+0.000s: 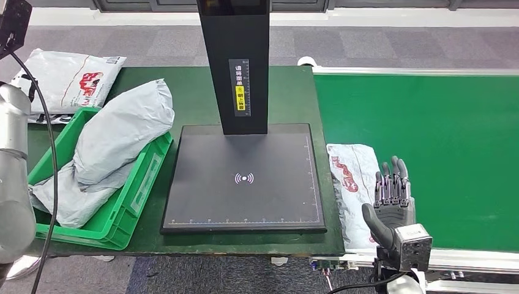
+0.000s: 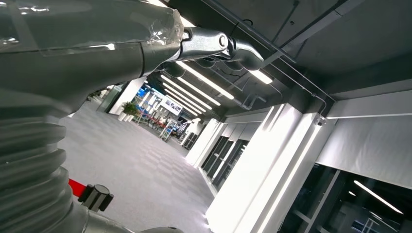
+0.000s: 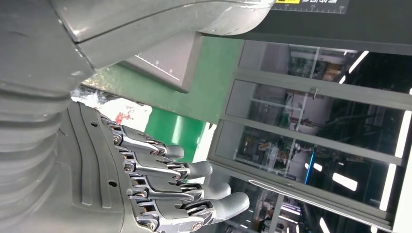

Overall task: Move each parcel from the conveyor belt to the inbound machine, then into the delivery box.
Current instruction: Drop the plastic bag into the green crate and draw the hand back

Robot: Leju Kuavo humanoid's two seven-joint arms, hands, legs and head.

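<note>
A white parcel (image 1: 350,179) with red print lies on the near-left end of the green conveyor belt (image 1: 440,141), right beside the inbound machine's black platform (image 1: 214,196). My right hand (image 1: 392,199) is held just right of the parcel, over the belt's front edge. Its fingers are straight, it holds nothing, and it does not touch the parcel. In the right wrist view the right hand (image 3: 160,184) is spread open, with the parcel (image 3: 121,109) behind it. My left hand (image 2: 214,46) is raised toward the ceiling and holds nothing. My left arm (image 1: 13,177) stands at the left edge.
The machine's black column (image 1: 235,61) rises behind the platform. A green crate (image 1: 142,190) at the left holds bulky grey parcels (image 1: 122,128). Another white parcel (image 1: 67,76) lies on the table's far left corner.
</note>
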